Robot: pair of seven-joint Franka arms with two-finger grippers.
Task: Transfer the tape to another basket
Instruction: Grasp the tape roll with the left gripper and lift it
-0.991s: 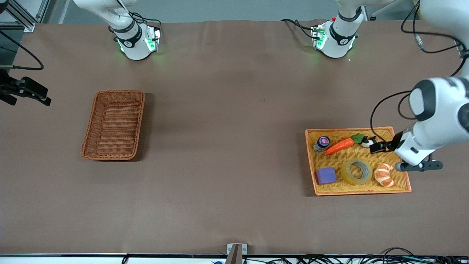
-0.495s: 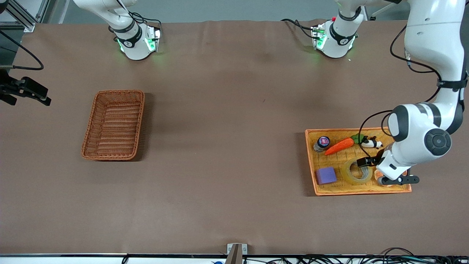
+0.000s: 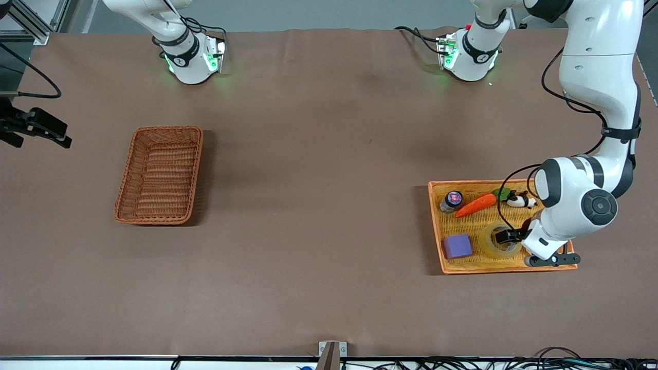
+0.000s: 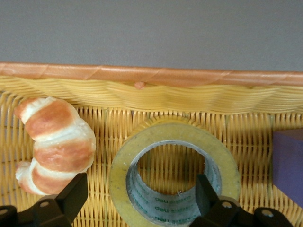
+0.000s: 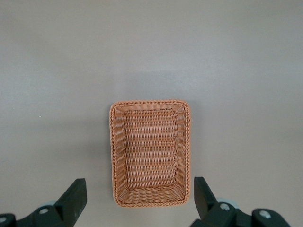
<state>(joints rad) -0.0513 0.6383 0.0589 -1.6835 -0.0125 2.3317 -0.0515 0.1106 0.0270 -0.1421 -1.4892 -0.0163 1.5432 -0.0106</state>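
Observation:
The tape (image 3: 488, 246), a yellowish ring with a grey core, lies flat in the yellow tray (image 3: 436, 226) at the left arm's end of the table. My left gripper (image 3: 511, 240) hangs open just over it. In the left wrist view one finger of the left gripper (image 4: 139, 201) stands between the croissant (image 4: 57, 142) and the tape (image 4: 173, 130). The other finger stands over the tape's hole. The reddish-brown basket (image 3: 125, 180) sits empty toward the right arm's end. My right gripper (image 5: 139, 201) waits open high above the basket (image 5: 113, 151).
In the tray with the tape lie a purple block (image 3: 457, 245), a carrot (image 3: 475, 204), a small capped jar (image 3: 452, 199) and a black-and-white toy (image 3: 519, 200). The tray's orange rim (image 4: 151, 74) runs close beside the tape. My right gripper (image 3: 36, 128) juts in beside the basket in the front view.
My left arm has swung from above the tray's outer side down over the tape, and its hand now hides the croissant in the front view. The right arm has not moved.

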